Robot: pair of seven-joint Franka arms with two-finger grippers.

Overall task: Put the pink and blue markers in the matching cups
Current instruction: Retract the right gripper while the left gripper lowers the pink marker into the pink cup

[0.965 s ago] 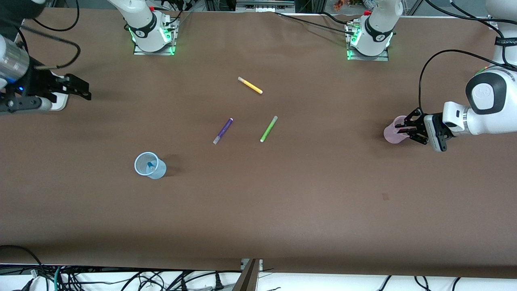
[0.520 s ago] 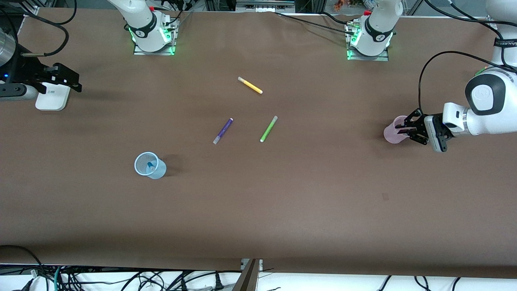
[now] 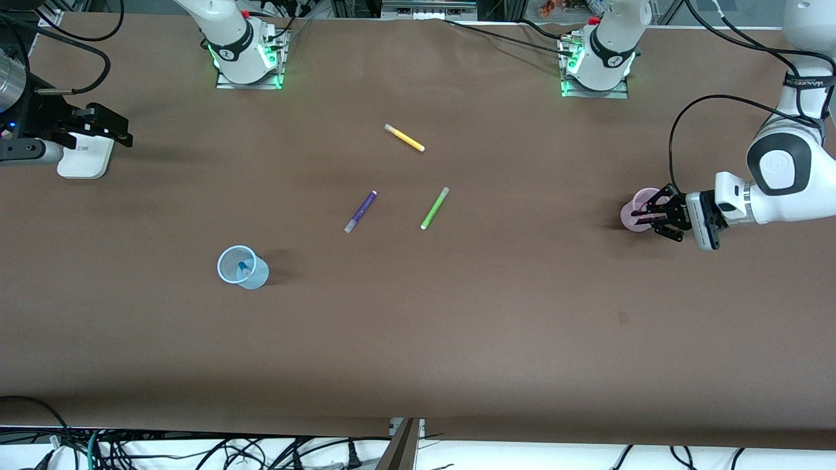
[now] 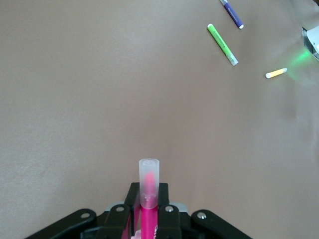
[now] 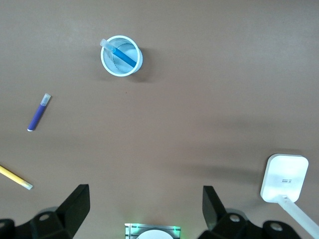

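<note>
You have the blue cup (image 3: 242,267) standing on the worktop (image 3: 457,326) toward the right arm's end, nearer the front camera than the loose pens, and the blue marker (image 5: 119,53) leans inside it. The pink cup (image 3: 641,209) stands toward the left arm's end. The left hand (image 3: 649,213) is at that cup's rim, clamped on the pink marker (image 4: 148,191), whose pale cap sticks out past the fingers.

The right hand (image 3: 121,130) hangs over the worktop's edge at the right arm's end, above a white device (image 3: 83,155), its fingers spread wide with nothing between them.

Only the left wrist view shows you the pink marker clearly; the front view hides it among the fingers. Only the right wrist view shows the blue marker's full lean. Between the cups lie a purple pen (image 3: 360,211), a green pen (image 3: 434,208) and a yellow pen (image 3: 404,138).
</note>
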